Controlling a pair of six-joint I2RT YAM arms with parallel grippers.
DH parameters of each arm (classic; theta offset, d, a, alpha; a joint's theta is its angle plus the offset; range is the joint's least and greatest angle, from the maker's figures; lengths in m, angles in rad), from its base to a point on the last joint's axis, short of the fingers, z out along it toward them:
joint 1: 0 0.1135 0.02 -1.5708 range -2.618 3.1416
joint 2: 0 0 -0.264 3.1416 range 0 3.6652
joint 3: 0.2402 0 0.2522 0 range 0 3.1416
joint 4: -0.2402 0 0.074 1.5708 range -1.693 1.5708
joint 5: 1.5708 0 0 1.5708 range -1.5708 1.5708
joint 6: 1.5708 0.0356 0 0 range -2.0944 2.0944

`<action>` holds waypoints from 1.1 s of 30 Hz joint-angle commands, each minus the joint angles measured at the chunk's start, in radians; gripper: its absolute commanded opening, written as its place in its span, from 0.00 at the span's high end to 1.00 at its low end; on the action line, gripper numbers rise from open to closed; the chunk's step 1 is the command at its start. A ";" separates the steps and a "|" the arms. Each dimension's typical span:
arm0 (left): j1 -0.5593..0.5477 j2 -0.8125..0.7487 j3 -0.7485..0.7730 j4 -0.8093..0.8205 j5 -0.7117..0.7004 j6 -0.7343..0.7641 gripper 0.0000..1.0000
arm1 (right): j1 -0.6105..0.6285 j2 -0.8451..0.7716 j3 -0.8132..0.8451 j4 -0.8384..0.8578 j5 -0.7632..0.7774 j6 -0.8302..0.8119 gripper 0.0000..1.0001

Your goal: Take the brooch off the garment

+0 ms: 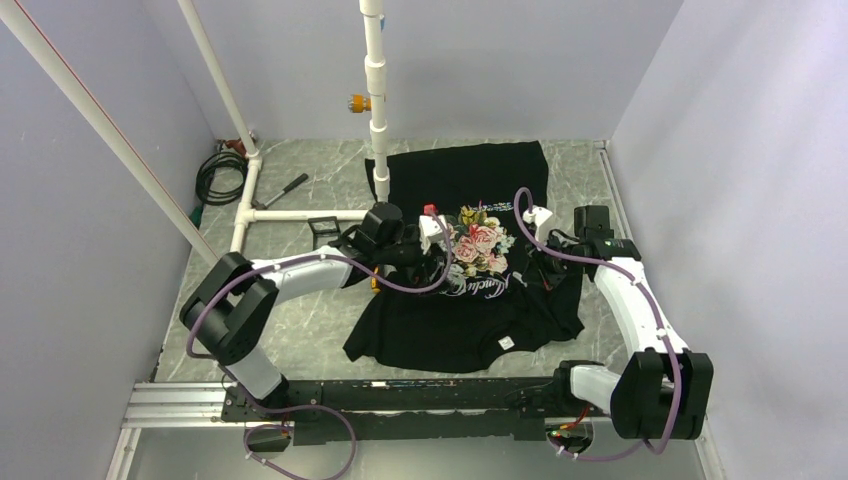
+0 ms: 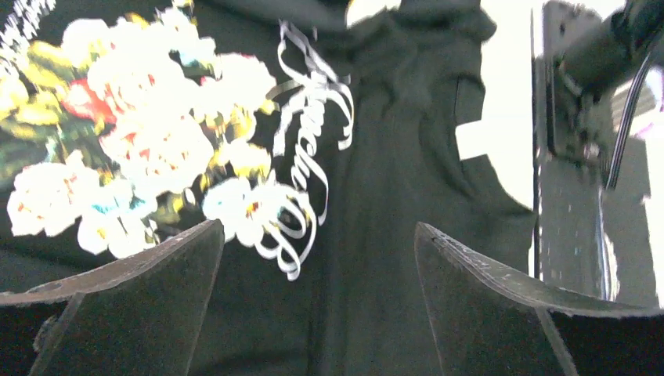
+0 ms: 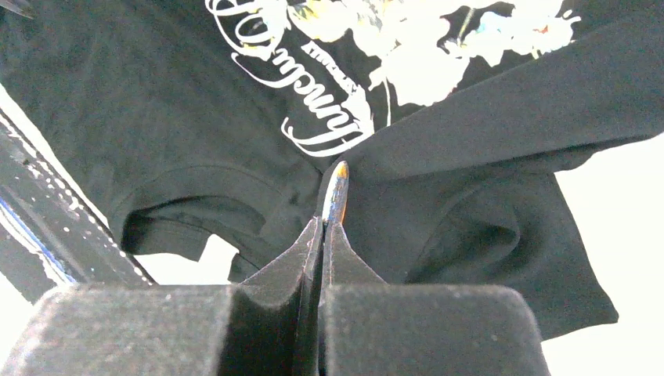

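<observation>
- The right gripper [image 3: 322, 227] is seen pressed together on the brooch [image 3: 337, 192], which is held edge-on as a thin shiny disc with an orange tint.
- The brooch is set against a raised fold of the garment [image 3: 156, 117], just below the pale cursive lettering [image 3: 313, 129]; whether its pin is in the cloth cannot be told.
- The left gripper [image 2: 317, 231] is held wide apart with nothing between the fingers, low over the black fabric beside the rose print [image 2: 149, 149].
- In the top view both arms are bent inward over the shirt, the left gripper [image 1: 432, 232] at the left of the print and the right gripper [image 1: 540, 222] at its right.
- The garment [image 1: 460, 320] is spread on the table [image 1: 320, 320], rumpled along its lower right side, with a small white label [image 1: 506, 342] at the neckline.
- A white pipe frame [image 1: 378, 100] stands at the shirt's far left edge.
- A coiled black cable [image 1: 215, 175] and a hammer-like tool [image 1: 283, 190] are left near the far left corner.
- The marbled grey surface is enclosed by pale bluish walls [image 1: 700, 120].
</observation>
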 commanded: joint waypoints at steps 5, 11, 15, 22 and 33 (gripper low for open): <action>-0.062 0.139 0.078 0.459 -0.028 -0.273 0.16 | -0.001 0.018 0.014 0.049 -0.127 0.033 1.00; -0.091 0.188 0.065 0.537 -0.064 -0.283 0.22 | 0.000 -0.003 0.036 0.035 -0.224 0.035 1.00; -0.111 0.189 0.035 0.543 -0.131 -0.252 0.11 | 0.006 0.012 0.063 0.024 -0.273 0.065 1.00; -0.158 0.225 0.076 0.507 -0.168 -0.260 0.15 | 0.050 0.007 0.062 0.073 -0.289 0.191 1.00; -0.193 0.248 0.110 0.425 -0.243 -0.300 0.19 | 0.060 -0.007 0.020 0.155 -0.243 0.367 1.00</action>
